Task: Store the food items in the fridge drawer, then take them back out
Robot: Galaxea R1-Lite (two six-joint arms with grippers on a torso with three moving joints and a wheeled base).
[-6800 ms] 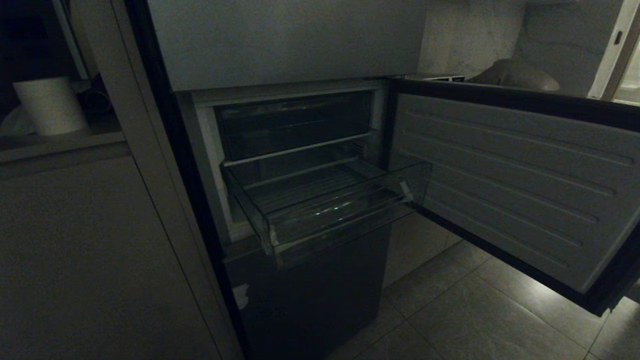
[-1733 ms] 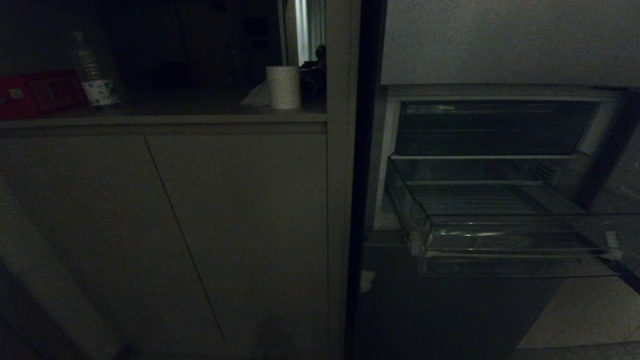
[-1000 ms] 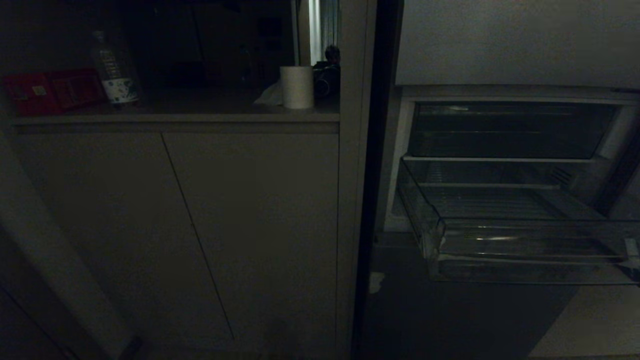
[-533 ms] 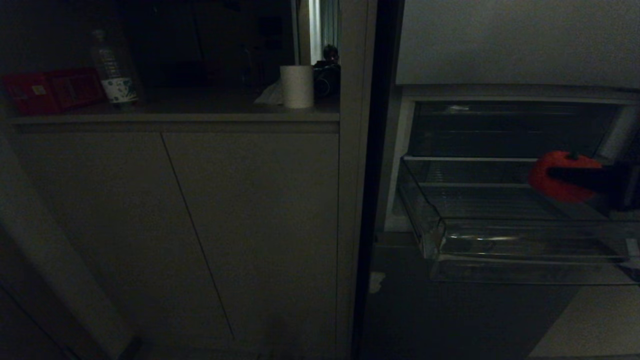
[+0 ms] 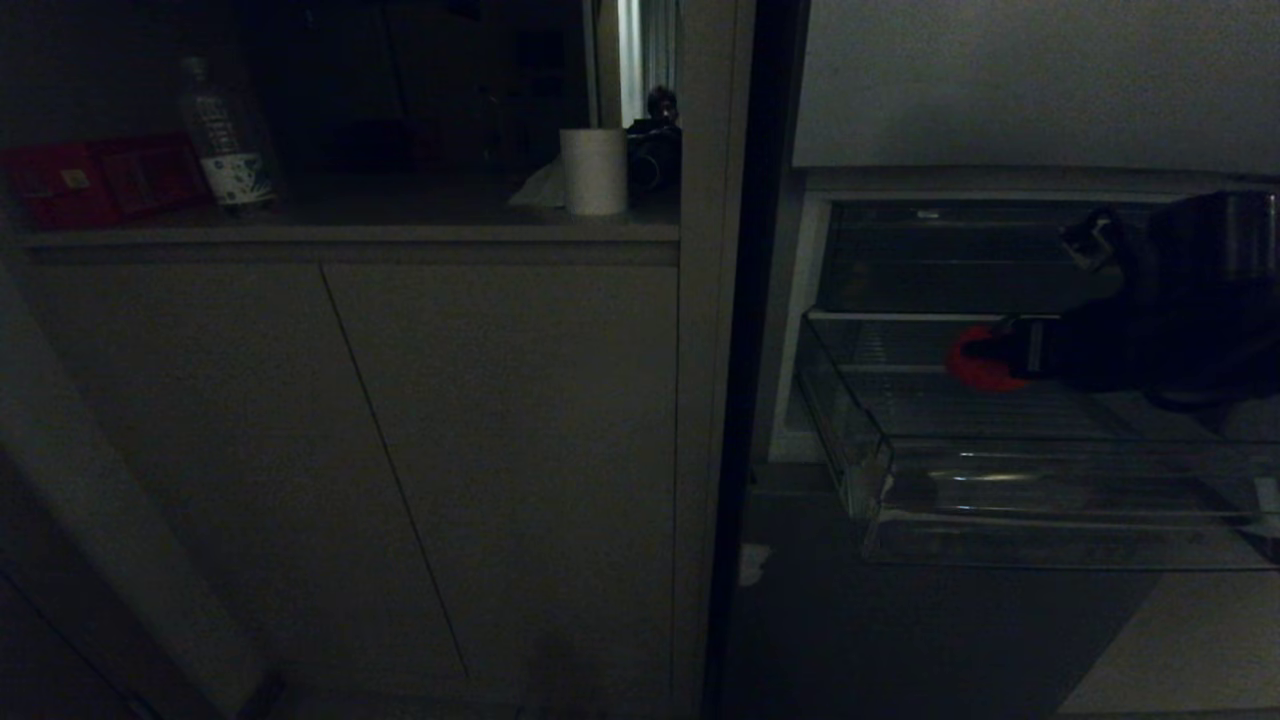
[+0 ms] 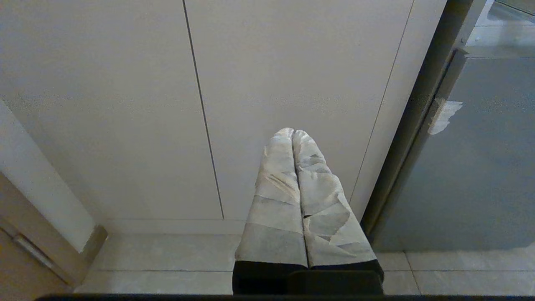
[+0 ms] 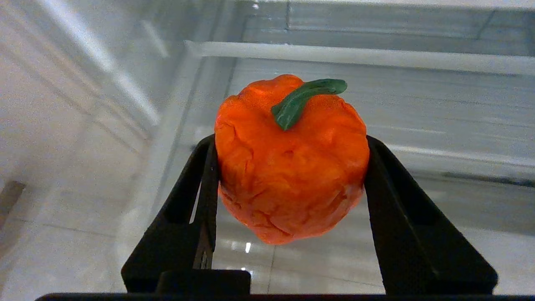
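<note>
We are observing the right gripper (image 7: 288, 184) clamping a red-orange, wrinkled, pepper-shaped food item (image 7: 288, 163) with a green stem, jaws about half spread, holding it above the clear fridge drawer (image 5: 1050, 495). The left gripper (image 6: 294, 138) is hanging closed, empty.

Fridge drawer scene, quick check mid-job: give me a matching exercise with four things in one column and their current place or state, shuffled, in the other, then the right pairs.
Things:
1. red pepper
2. left hand
3. fridge drawer
4. paper roll

States:
A. pulled out, nothing lying on its ribbed floor
B. standing on the counter beside the fridge
C. clamped between the right hand's fingers, above the drawer
D. fingers pressed together, empty, facing the cabinet doors

Pairs: 1-C, 2-D, 3-A, 4-B
</note>
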